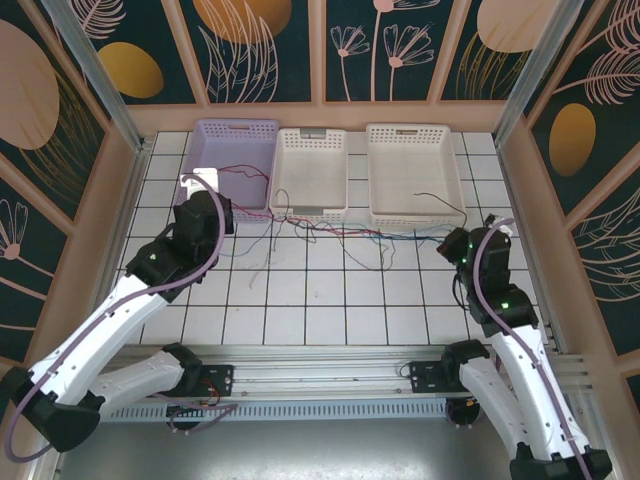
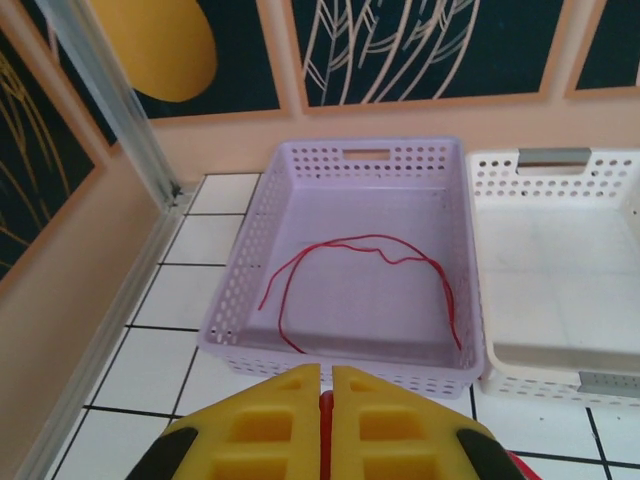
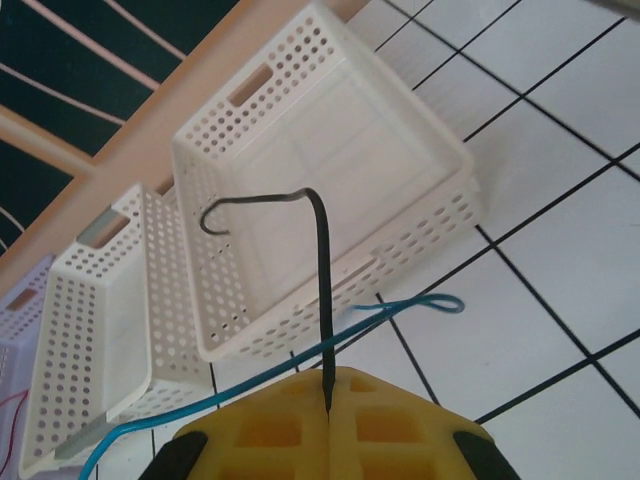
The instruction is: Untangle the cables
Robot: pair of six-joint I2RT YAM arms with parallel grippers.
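The cables hang as a loose tangle (image 1: 330,232) of red, dark and blue wires between my grippers in front of the baskets. One red cable (image 2: 370,240) loops across the floor of the lilac basket (image 2: 300,160). My left gripper (image 2: 326,372) is shut on another red cable just before the basket, and it sits at the basket's near left corner (image 1: 226,214). My right gripper (image 3: 330,378) is shut on a black cable (image 3: 324,280), whose hooked end sticks out over the right white basket (image 3: 420,130). A blue cable (image 3: 300,350) hangs across the black one.
Three baskets stand in a row at the back: lilac (image 1: 237,130), middle white (image 1: 312,140), right white (image 1: 415,135). Patterned walls and metal posts enclose the tiled floor. My right gripper (image 1: 455,245) hangs near the right basket's front corner.
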